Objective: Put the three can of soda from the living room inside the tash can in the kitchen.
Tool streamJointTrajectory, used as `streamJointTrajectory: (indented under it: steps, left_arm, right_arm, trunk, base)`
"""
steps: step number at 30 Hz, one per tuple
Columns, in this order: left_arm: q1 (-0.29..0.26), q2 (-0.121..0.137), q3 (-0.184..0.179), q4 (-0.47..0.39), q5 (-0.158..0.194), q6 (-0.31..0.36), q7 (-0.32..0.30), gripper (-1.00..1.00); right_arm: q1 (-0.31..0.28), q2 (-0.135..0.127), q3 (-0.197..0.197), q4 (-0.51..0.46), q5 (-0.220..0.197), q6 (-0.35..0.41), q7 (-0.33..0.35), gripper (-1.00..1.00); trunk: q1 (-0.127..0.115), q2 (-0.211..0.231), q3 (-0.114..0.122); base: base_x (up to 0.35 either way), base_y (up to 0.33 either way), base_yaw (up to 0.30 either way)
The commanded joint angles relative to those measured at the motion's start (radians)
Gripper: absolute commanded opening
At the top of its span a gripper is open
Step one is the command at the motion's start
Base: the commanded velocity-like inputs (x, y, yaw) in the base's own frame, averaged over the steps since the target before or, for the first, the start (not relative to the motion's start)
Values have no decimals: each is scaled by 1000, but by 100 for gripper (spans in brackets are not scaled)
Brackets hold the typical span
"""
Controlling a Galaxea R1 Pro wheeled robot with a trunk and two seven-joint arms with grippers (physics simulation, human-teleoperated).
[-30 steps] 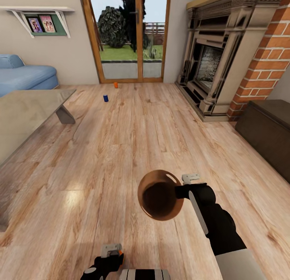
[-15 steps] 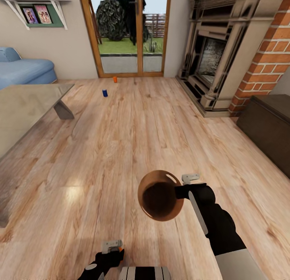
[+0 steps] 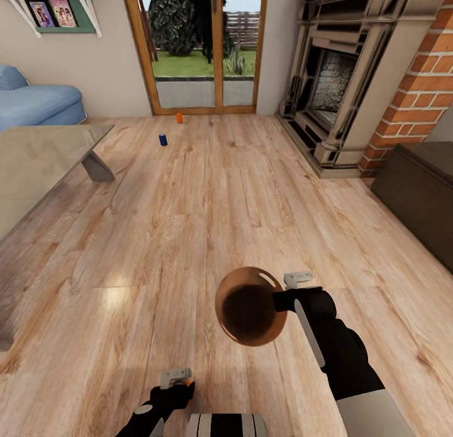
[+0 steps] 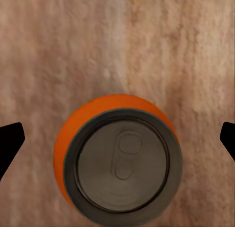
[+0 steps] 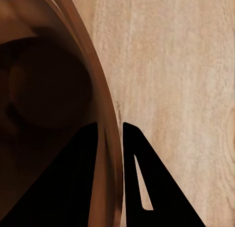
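Facing the far wall of the living room (image 3: 207, 191): plank floor across the whole head view, wood-framed glass doors (image 3: 200, 46) at far centre, stone fireplace (image 3: 343, 78) and red brick wall (image 3: 428, 78) at far right, blue sofa (image 3: 38, 103) at far left, glass table (image 3: 38, 166) on the left, dark cabinet (image 3: 418, 198) on the right.

Tash can (image 3: 248, 305): held off the floor near centre-right, tilted so its wood-toned mouth faces the camera. Right gripper (image 3: 281, 291) is on its right rim. Right wrist view: the two dark fingers (image 5: 147, 188) straddle the thin rim wall of the bin (image 5: 58, 89), one inside and one outside, pinched close on it.

Soda cans: a dark blue can (image 3: 163, 139) stands upright on the far floor, left of centre, beyond the table's far corner. An orange can (image 3: 179, 117) stands upright farther off, near the foot of the doors, slightly right of the blue one; the two are apart.

Left gripper (image 3: 174, 381): at the near edge, left of centre, with an orange patch visible at its tip. Left wrist view: a second orange can (image 4: 118, 158), grey top toward the camera, sits between the two dark fingertips (image 4: 10, 138), which stand spread wide at either side with bare floor between each tip and the can. Whether anything grips the can lower down cannot be told.
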Motion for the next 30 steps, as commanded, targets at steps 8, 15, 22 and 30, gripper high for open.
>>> streamJointTrajectory:
  steps: [8,15,22,30]
  left_arm:
    - [-3,0,0,1,-1,0,0,100]
    - [-4,1,0,1,-1,-6,0,100]
    - [-3,1,-1,6,-1,-23,1,100]
    - [-4,1,-1,12,-1,-26,2,100]
  right_arm:
    - [0,0,0,1,-17,0,5,-100]
    - [0,0,0,1,-17,0,4,-100]
    - [0,0,0,1,-17,0,5,-100]
    - [0,0,0,1,-17,0,4,-100]
  trunk:
    - [2,-1,-19]
    - [2,-1,-19]
    - [2,-1,-19]
    - [2,-1,-19]
  base:
    - [0,0,0]
    - [0,0,0]
    - [0,0,0]
    - [0,0,0]
